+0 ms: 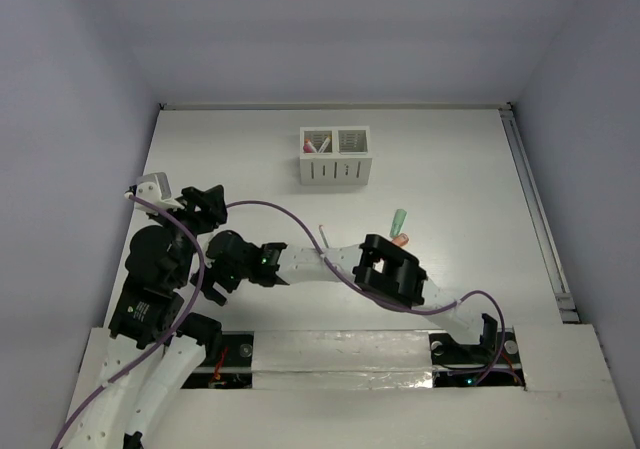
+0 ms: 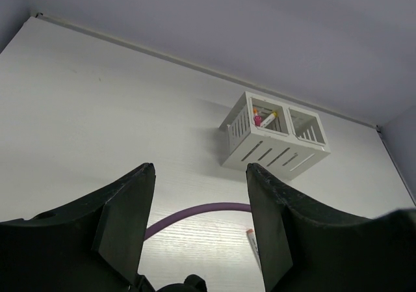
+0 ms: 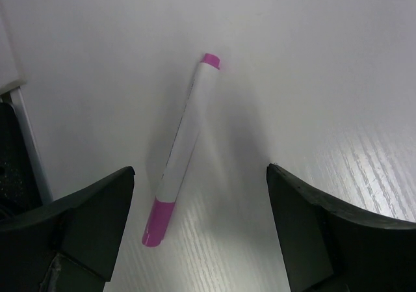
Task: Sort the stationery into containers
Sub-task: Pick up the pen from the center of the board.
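The white two-compartment box [image 1: 335, 157] stands at the back centre and also shows in the left wrist view [image 2: 273, 139]. Its left compartment holds pens with pink and yellow caps [image 2: 263, 118]. A white pen with pink cap and pink end [image 3: 182, 149] lies flat on the table between the fingers of my open, empty right gripper [image 3: 198, 170], nearer the left finger. In the top view that gripper [image 1: 220, 271] hides this pen. My left gripper [image 1: 203, 209] is open and empty [image 2: 200, 168]. A mint-green piece [image 1: 399, 218] and an orange piece [image 1: 402, 237] lie right of centre.
Another thin white pen [image 1: 324, 233] lies just behind the right arm's forearm; its red tip [image 2: 249, 233] peeks past the left gripper's right finger. A purple cable [image 1: 290, 212] arcs over the table. A rail [image 1: 540, 219] runs along the right edge.
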Tool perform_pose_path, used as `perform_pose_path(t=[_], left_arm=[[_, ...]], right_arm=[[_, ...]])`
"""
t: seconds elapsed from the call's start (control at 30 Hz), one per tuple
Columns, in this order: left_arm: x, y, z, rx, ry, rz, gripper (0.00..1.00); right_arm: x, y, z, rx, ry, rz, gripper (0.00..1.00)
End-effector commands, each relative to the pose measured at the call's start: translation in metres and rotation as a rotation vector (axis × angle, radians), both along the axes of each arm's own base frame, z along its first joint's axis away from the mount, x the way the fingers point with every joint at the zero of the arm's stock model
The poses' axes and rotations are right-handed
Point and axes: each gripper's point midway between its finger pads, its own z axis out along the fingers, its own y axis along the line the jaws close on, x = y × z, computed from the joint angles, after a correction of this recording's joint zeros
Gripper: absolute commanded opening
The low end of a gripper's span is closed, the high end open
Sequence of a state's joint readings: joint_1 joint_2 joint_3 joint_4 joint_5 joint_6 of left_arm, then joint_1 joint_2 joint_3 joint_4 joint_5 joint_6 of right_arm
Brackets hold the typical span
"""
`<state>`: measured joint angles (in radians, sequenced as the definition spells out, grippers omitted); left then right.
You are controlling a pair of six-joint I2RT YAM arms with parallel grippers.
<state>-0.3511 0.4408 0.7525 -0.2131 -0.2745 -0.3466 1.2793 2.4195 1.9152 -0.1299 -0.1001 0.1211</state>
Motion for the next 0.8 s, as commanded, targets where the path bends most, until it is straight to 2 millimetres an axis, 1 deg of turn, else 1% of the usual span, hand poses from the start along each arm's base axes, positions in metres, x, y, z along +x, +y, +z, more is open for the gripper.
perform_pose_path(t=[0.0, 0.07, 0.13, 0.2, 0.27, 0.3, 0.33, 0.37, 0.4, 0.43, 0.47, 0.53, 0.57, 0.6, 0.67, 0.7, 0.73, 0.77], left_arm=[[-0.004, -0.002, 0.026, -0.018, -0.084, -0.023, 0.55], [-0.003, -0.003, 0.025, -0.018, -0.084, -0.027, 0.55], [-0.003, -0.004, 0.025, -0.014, -0.083, -0.032, 0.55], [-0.003, -0.004, 0.025, -0.012, -0.081, -0.032, 0.55], [-0.002, -0.004, 0.024, -0.009, -0.079, -0.034, 0.55], [-0.003, -0.004, 0.024, -0.012, -0.081, -0.035, 0.55], [-0.003, -0.004, 0.025, -0.011, -0.084, -0.035, 0.55], [-0.003, -0.005, 0.025, -0.013, -0.084, -0.038, 0.55], [-0.003, -0.005, 0.025, -0.012, -0.086, -0.040, 0.55], [-0.003, -0.006, 0.025, -0.012, -0.086, -0.043, 0.55], [-0.004, -0.006, 0.026, -0.012, -0.087, -0.043, 0.55], [-0.004, -0.006, 0.025, -0.014, -0.087, -0.046, 0.55], [-0.004, -0.006, 0.026, -0.011, -0.089, -0.047, 0.55], [-0.004, -0.006, 0.025, -0.011, -0.088, -0.047, 0.55], [-0.004, -0.006, 0.026, -0.014, -0.092, -0.047, 0.55], [-0.005, -0.006, 0.026, -0.012, -0.092, -0.049, 0.55], [-0.005, -0.006, 0.026, -0.012, -0.092, -0.049, 0.55], [-0.005, -0.007, 0.027, -0.013, -0.093, -0.050, 0.55]], right_arm=[[0.005, 0.011, 0.009, 0.020, -0.034, -0.058, 0.87], [0.008, 0.015, 0.021, 0.052, -0.033, -0.086, 0.87], [0.005, 0.020, 0.029, 0.087, -0.021, -0.071, 0.83], [0.002, 0.020, 0.023, 0.077, -0.012, -0.055, 0.81], [0.001, 0.017, 0.013, 0.047, -0.012, -0.048, 0.80], [-0.005, 0.014, 0.001, 0.017, -0.009, -0.035, 0.80], [-0.005, 0.009, -0.009, -0.010, -0.015, -0.036, 0.80], [-0.004, 0.006, -0.015, -0.028, -0.032, -0.028, 0.80], [-0.010, 0.002, -0.028, -0.060, -0.037, -0.015, 0.80], [-0.009, -0.003, -0.037, -0.087, -0.055, -0.011, 0.80], [-0.014, -0.005, -0.042, -0.105, -0.063, 0.002, 0.80], [-0.005, -0.014, -0.056, -0.159, -0.101, -0.027, 0.80], [-0.006, -0.016, -0.060, -0.179, -0.123, -0.028, 0.79], [0.003, -0.022, -0.064, -0.207, -0.157, -0.070, 0.74], [0.011, -0.028, -0.068, -0.232, -0.185, -0.115, 0.66], [0.016, -0.030, -0.067, -0.234, -0.203, -0.136, 0.57], [0.025, -0.035, -0.066, -0.248, -0.237, -0.182, 0.51], [0.029, -0.037, -0.063, -0.248, -0.250, -0.210, 0.44]])
